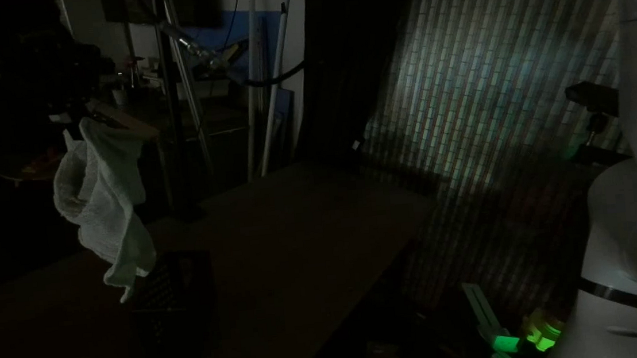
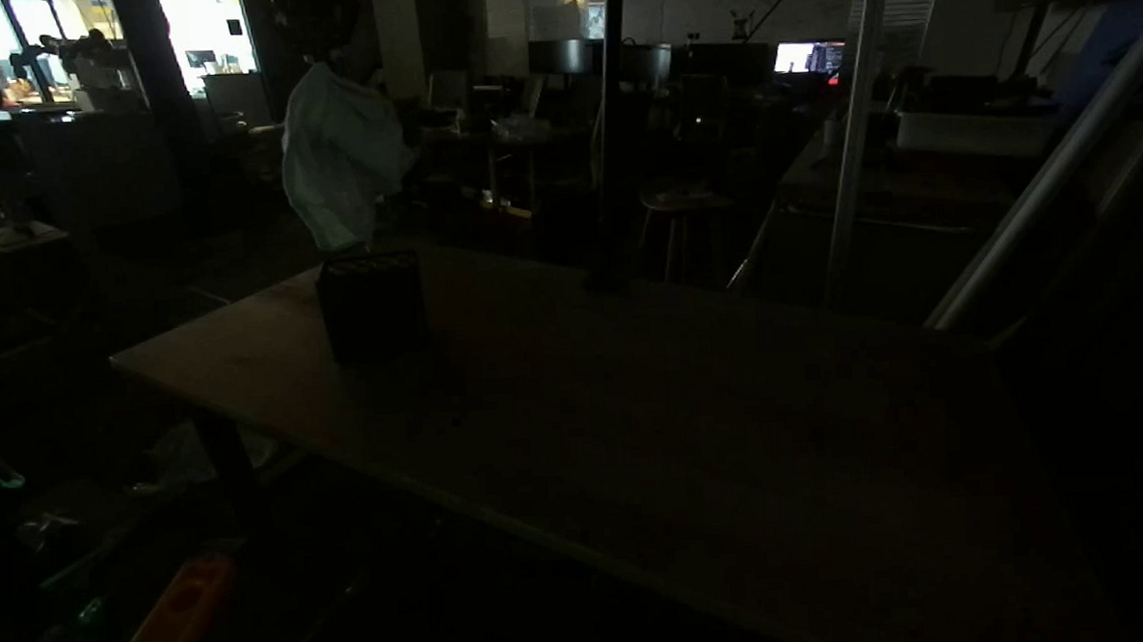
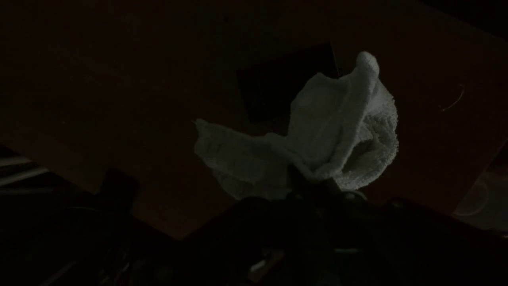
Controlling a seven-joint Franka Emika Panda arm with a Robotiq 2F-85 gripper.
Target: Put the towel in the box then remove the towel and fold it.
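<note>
The scene is very dark. A pale, wrinkled towel hangs in loose folds from my gripper, whose fingers are shut on its upper part. The same towel shows its lower end just above the rim of the dark box in an exterior view. The box stands upright on the table and is hard to tell from it. From the wrist, the towel covers one corner of the box. The gripper body is mostly lost in shadow in both exterior views.
The dark tabletop carries the box near one end. A thin dark post rises at the table's edge. Beyond lie a stool and light poles. A brick-patterned curtain hangs past the table's side.
</note>
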